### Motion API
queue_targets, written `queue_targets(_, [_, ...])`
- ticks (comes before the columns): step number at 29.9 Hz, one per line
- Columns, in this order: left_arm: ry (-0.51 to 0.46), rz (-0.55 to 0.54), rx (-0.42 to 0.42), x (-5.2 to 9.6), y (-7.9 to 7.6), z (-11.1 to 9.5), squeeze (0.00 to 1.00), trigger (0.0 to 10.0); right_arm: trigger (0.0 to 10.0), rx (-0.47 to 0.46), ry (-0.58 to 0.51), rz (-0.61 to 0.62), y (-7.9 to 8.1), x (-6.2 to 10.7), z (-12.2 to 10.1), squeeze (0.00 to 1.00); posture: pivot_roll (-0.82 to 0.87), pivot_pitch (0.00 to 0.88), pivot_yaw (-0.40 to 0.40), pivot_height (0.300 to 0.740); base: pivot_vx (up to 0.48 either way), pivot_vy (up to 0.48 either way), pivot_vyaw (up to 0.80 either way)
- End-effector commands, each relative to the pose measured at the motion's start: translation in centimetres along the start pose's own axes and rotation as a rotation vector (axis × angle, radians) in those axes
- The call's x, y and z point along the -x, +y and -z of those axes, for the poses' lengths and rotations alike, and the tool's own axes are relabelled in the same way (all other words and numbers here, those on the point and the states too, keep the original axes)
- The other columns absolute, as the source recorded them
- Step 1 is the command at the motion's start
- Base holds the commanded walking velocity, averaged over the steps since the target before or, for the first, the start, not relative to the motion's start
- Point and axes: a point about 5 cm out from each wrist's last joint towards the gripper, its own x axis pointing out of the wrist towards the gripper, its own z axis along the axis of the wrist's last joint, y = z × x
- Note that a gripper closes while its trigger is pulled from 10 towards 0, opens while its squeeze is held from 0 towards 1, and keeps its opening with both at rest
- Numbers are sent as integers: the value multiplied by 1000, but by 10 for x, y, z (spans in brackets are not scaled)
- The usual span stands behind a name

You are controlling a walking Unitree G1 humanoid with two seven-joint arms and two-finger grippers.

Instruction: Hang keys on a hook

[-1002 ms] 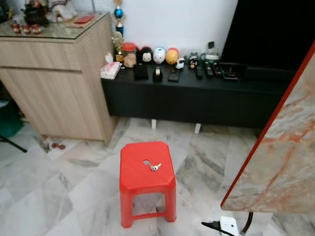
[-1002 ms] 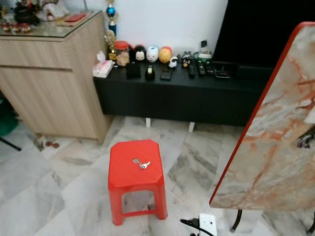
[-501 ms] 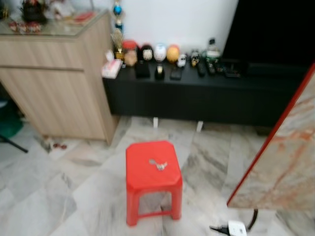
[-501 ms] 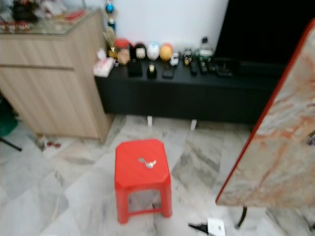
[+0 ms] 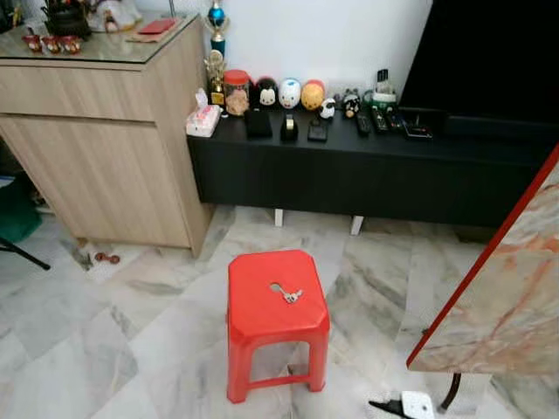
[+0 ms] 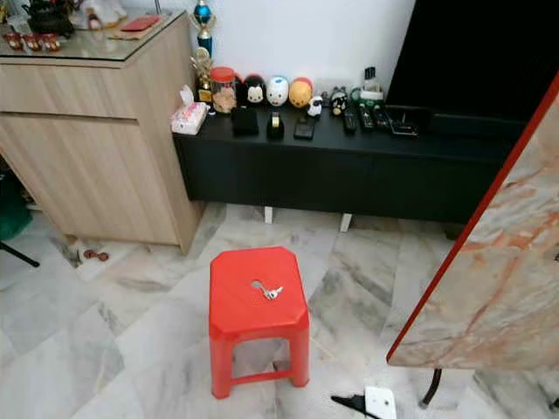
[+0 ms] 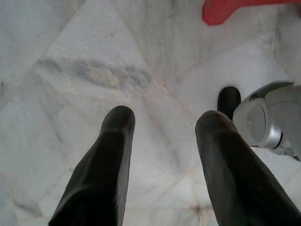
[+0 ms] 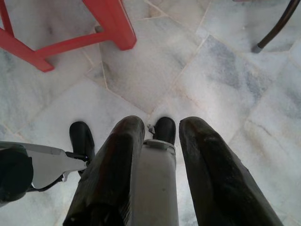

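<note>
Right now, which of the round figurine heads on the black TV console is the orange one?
The orange head is the rightmost of three, beside the white head and black head.

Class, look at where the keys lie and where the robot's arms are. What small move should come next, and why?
Probably step closer to the red stool: the keys lie on its seat, untouched, while both open claws, left and right, hang low over the marble floor.
</note>
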Motion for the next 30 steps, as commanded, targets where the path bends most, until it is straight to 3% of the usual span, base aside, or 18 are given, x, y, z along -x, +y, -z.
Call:
queue_targets(1, [6, 2, 7, 0, -1, 0, 0, 10000, 10000, -6, 5, 16, -6, 1, 3, 0, 160, 0, 2, 740, 0, 0, 0])
queue_targets(9, [5, 2, 9, 0, 0, -1, 0, 10000, 10000, -7, 5, 16, -7, 1, 3, 0, 160, 0, 3, 740, 0, 0, 0])
queue_targets(30, [7, -1, 7, 0, 1, 0, 0, 10000, 10000, -8, 11, 22, -7, 2, 6, 0, 163, 0, 6, 740, 0, 480, 0])
